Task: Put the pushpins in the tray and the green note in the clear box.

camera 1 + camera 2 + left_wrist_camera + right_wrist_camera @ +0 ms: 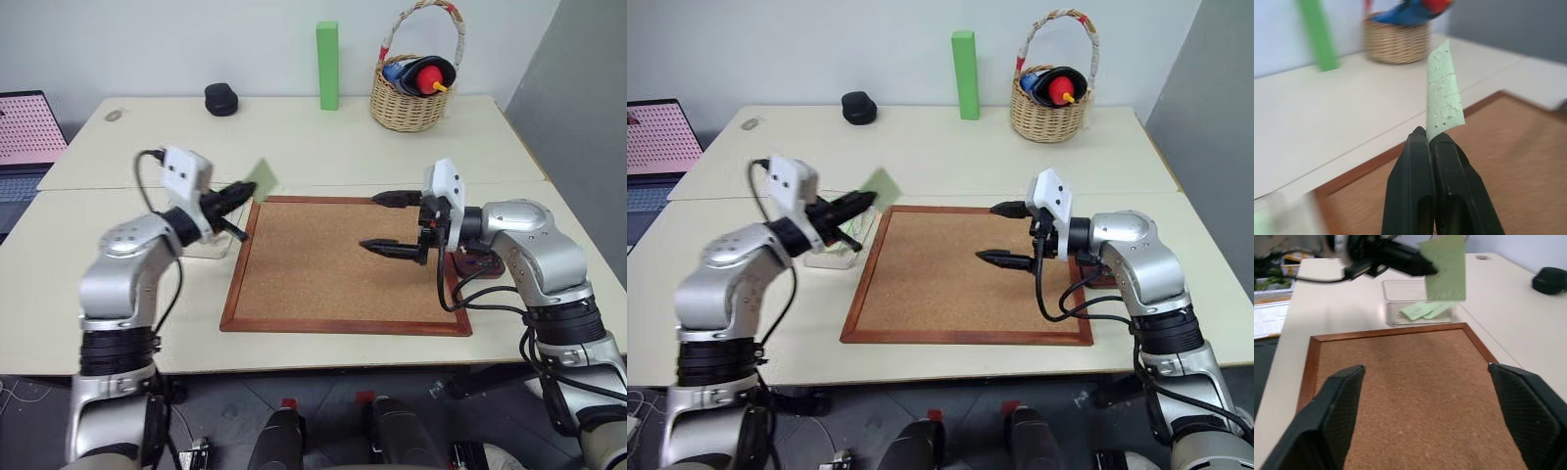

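Head views: the left gripper [238, 192], pinched shut on the green note [262, 177], hangs above the corkboard's [333, 264] ten-o'clock corner; the clear box [836, 247] sits just beside that edge on the bench [323, 137]. The right gripper [392, 223], fingers wide apart and empty, hovers over the board's three-o'clock side; the tray [482, 262] lies beyond it. Left wrist view: the note stands upright from the closed fingertips [1420, 142]. Right wrist view: green slips lie in the clear box.
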Motion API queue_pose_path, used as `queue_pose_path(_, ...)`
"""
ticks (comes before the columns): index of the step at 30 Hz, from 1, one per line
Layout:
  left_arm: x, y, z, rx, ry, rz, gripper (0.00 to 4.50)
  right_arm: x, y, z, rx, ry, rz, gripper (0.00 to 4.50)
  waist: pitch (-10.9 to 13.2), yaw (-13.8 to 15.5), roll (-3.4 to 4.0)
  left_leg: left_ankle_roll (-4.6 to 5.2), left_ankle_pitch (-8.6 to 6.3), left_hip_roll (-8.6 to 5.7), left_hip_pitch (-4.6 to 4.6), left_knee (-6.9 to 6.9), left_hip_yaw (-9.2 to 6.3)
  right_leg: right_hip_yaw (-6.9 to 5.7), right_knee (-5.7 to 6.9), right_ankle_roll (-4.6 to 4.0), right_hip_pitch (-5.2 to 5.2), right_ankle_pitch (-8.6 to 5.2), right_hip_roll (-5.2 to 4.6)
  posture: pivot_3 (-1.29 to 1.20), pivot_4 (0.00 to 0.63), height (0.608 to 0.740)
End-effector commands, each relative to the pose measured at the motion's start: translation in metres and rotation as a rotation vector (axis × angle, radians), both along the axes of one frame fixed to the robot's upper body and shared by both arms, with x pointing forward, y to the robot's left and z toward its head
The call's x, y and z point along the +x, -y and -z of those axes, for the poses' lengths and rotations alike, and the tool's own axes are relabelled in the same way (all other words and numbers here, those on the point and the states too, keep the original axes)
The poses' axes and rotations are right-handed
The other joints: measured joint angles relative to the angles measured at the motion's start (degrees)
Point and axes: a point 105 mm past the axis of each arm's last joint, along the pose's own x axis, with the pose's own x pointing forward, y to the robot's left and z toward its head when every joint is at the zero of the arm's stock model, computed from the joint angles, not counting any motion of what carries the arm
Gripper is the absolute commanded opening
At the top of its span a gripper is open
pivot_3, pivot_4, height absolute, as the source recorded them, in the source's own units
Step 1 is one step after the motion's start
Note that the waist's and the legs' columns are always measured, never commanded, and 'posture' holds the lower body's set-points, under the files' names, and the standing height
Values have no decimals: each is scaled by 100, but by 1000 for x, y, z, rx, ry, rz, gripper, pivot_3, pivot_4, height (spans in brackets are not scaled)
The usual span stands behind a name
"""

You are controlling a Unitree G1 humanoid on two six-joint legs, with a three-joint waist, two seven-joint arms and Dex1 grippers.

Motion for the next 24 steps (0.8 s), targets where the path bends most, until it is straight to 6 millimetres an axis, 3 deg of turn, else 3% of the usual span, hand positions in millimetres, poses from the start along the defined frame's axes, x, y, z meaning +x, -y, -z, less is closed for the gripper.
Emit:
queue_pose_path(1, 5, -48, -15, 162, 46, -216, 0, -9, -17, -4, -36, 99, -74, 4467, 0, 5, -1, 0, 0, -1, 0, 0, 0, 0, 0, 0, 0, 0, 0, 0, 150, 740)
queue_pose_path(5, 13, -69, -7, 252, 13, -324, 0, -8, -27, -6, -16, 117, -83, 4467, 0, 12, -1, 0, 0, 0, 0, -2, -1, -1, 0, -1, -1, 0, 0, 0, 150, 740)
queue_pose_path(13, 26, -71, 10, 298, -28, -353, 0, -9, -24, -7, -4, 116, -62, 4467, 0, 104, -1, -1, 0, -2, -17, -1, -2, -2, -2, -1, -16, 1, -4, 0, 150, 740)
queue_pose_path(24, 26, -77, 11, 286, -50, -380, 2195, -8, -22, -8, -2, 112, -51, 4478, 0, 101, -1, -1, 0, -1, -29, 0, 0, -1, 5, -2, -31, 1, -3, 0, 150, 740)
